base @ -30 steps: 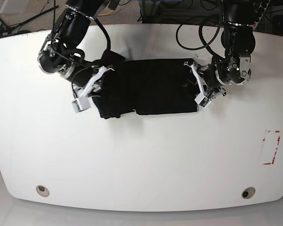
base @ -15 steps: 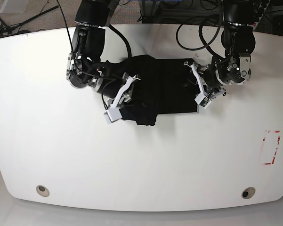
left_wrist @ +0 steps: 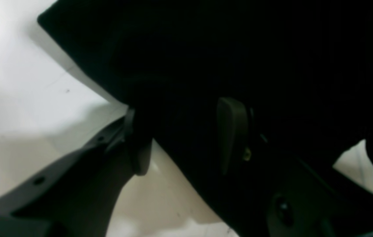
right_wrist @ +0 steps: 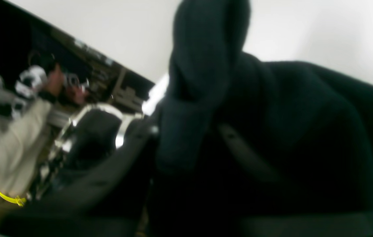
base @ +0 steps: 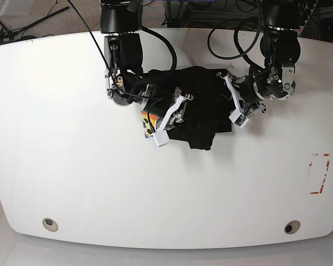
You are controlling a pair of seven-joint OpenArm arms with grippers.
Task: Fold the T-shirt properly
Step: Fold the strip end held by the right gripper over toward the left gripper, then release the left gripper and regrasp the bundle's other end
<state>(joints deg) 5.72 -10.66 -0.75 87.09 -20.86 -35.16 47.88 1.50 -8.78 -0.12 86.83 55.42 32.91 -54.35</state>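
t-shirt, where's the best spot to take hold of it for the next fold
Probably the loose flap of the T-shirt hanging toward the table's near edge. It sticks out from the bunched pile as a thin free edge, so a claw coming low from the near side could likely pinch it without catching other layers.

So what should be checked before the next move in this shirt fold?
1. Right gripper holds the T-shirt: cannot tell, its wrist view is blurred.
2. Cloth lies between the left gripper fingers: ok.
3. Folded-over layer lies flat: not ok, it is bunched.
4. Edges line up: not ok, a lump hangs past the front edge.
5. Sun print tucked inside: not ok, it shows.
6. Shirt fully on the table: ok.
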